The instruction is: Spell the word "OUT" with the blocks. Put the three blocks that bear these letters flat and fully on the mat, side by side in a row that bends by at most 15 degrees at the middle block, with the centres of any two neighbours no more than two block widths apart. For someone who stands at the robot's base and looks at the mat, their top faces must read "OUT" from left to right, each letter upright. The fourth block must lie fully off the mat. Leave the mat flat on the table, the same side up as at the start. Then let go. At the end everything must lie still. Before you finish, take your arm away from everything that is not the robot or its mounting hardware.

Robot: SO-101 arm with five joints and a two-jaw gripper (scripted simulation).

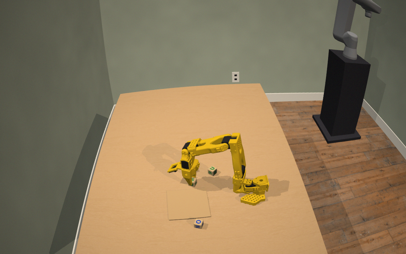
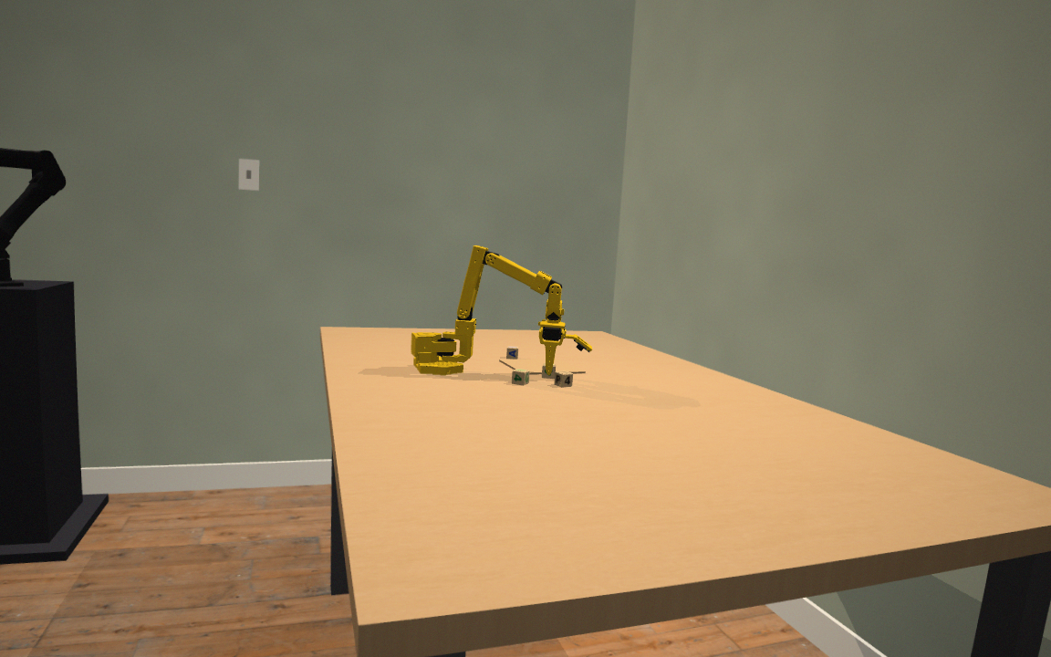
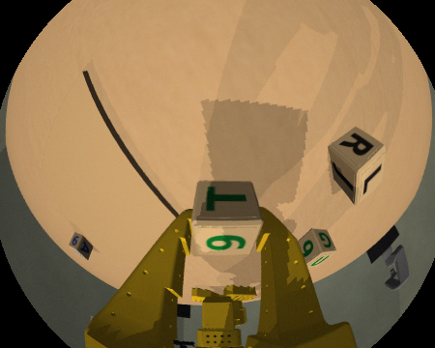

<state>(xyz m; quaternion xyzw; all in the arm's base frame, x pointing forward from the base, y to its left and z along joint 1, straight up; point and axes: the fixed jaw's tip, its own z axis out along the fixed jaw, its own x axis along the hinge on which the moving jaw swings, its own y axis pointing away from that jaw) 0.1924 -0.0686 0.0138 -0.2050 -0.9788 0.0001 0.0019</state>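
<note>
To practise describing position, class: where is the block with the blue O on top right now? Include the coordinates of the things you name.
In the top view, the blue-O block (image 1: 198, 223) (image 2: 512, 353) (image 3: 81, 246) sits just off the mat (image 1: 188, 204) (image 3: 89, 159), beyond its lower edge, near the lower-right corner.

There are four lettered blocks: one T block (image 1: 193, 182) (image 2: 548, 372) (image 3: 227, 200), one R block (image 2: 564, 380) (image 3: 357, 145), one U block (image 1: 211, 171) (image 2: 519, 377) (image 3: 317, 246) and one O block (image 1: 198, 223) (image 2: 511, 353) (image 3: 80, 246). I count one mat (image 1: 188, 205) (image 2: 507, 364) (image 3: 82, 140), one table (image 1: 172, 116) (image 2: 635, 490) (image 3: 179, 58), one yellow arm (image 1: 238, 156) (image 2: 471, 281) and one wall outlet (image 1: 235, 77).
</note>
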